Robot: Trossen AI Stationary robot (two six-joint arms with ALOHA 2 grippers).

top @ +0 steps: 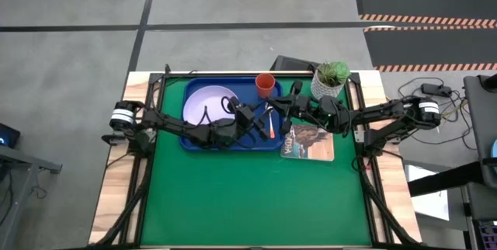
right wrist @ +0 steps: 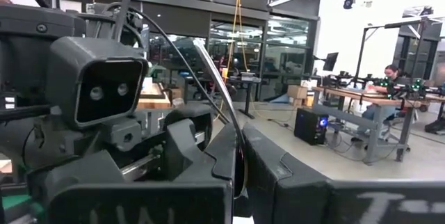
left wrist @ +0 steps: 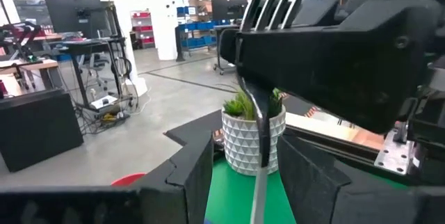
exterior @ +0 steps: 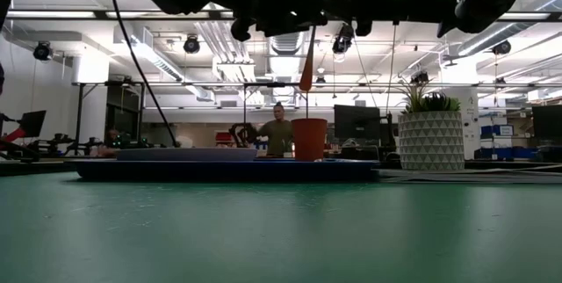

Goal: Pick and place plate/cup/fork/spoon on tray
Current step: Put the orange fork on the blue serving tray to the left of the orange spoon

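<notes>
tray (top: pixel 192 143) contents half hidden under both arms

High view — overhead, facing straight down on the whole bench (top: pixel 256 196). Low view — at bench-top level, facing level across it into the room. Each wrist view looks forward, very close, past its own fingers. High, low and left wrist views share the potted plant (top: pixel 332 79).

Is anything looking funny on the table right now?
Yes. An orange-handled utensil hangs handle-down above the tray, with the left claw and right claw both crowded around it. The cup and plate sit neatly on the tray.
</notes>
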